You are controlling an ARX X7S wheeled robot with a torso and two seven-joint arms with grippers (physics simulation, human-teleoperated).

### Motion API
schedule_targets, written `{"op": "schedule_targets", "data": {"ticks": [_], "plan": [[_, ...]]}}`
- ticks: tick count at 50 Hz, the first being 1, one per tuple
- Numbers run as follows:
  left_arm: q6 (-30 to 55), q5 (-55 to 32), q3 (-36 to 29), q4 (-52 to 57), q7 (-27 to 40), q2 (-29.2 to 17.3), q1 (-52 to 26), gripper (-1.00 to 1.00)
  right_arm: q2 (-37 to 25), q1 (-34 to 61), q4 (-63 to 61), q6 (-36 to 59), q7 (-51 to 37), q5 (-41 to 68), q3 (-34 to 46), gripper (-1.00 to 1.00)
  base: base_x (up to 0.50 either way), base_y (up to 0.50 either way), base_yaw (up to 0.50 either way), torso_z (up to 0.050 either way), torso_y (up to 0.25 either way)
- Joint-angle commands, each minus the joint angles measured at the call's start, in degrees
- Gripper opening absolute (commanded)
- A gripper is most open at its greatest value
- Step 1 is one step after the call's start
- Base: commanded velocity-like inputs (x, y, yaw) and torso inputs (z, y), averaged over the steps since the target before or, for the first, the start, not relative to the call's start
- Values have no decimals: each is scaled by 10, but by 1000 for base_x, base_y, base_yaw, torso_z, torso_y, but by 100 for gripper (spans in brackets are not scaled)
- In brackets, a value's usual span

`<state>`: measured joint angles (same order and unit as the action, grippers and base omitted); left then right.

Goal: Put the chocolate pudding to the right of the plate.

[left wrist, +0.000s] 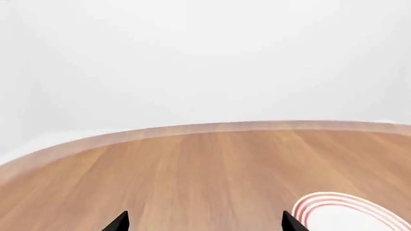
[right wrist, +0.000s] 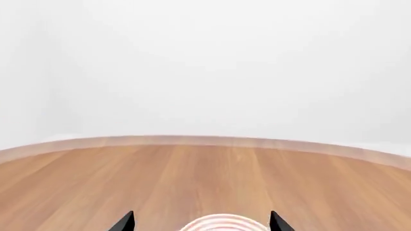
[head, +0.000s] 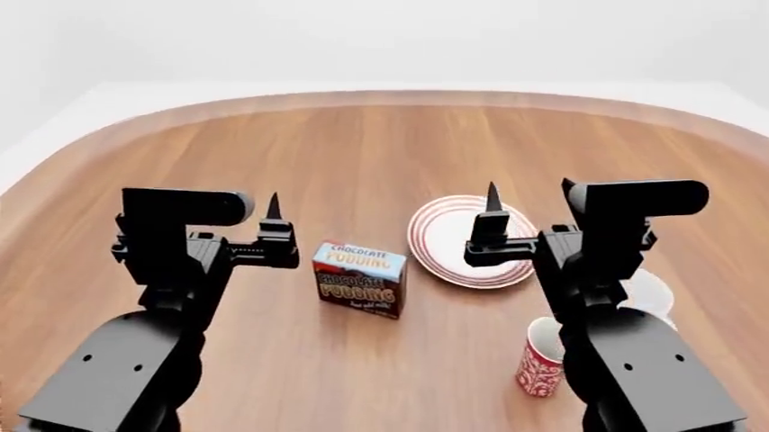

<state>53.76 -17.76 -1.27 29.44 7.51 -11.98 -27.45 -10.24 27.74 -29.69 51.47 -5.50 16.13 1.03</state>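
Note:
The chocolate pudding (head: 359, 279), a small brown carton with a light blue top, stands on the wooden table just left of the plate (head: 451, 256), a white plate with red rings. My left gripper (head: 273, 216) hovers open and empty just left of the carton. My right gripper (head: 492, 209) hovers open and empty over the plate. The left wrist view shows the left gripper (left wrist: 203, 222) over bare wood with the plate's rim (left wrist: 347, 211) to one side. The right wrist view shows the right gripper (right wrist: 201, 222) with the plate's edge (right wrist: 224, 224) between its tips. The carton is out of both wrist views.
A red patterned mug (head: 539, 358) stands near the table's front right, partly behind my right arm. A plain white mug (head: 649, 292) shows behind that arm. The round table's far edge (head: 384, 97) curves across the back, with white floor beyond.

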Motion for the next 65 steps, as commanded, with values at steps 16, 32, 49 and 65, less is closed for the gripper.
{"op": "schedule_targets", "data": {"ticks": [16,32,49,65], "plan": [[11,-6,-5,8,11,-7,-9,100,-8,4,-3,7,-5,10,9,100,500,-13,0,0,1],[8,-8,-9,3,14,-10,-13,100,-13,7,-3,9,-9,16,14,100,500,-10,0,0,1],[5,-12,-12,1,18,-12,-12,100,-19,8,4,1,-14,15,22,100,500,-3,0,0,1],[8,-17,-11,1,21,-19,-14,100,-56,94,-138,288,-27,67,39,100,31,0,0,0,0]]}}
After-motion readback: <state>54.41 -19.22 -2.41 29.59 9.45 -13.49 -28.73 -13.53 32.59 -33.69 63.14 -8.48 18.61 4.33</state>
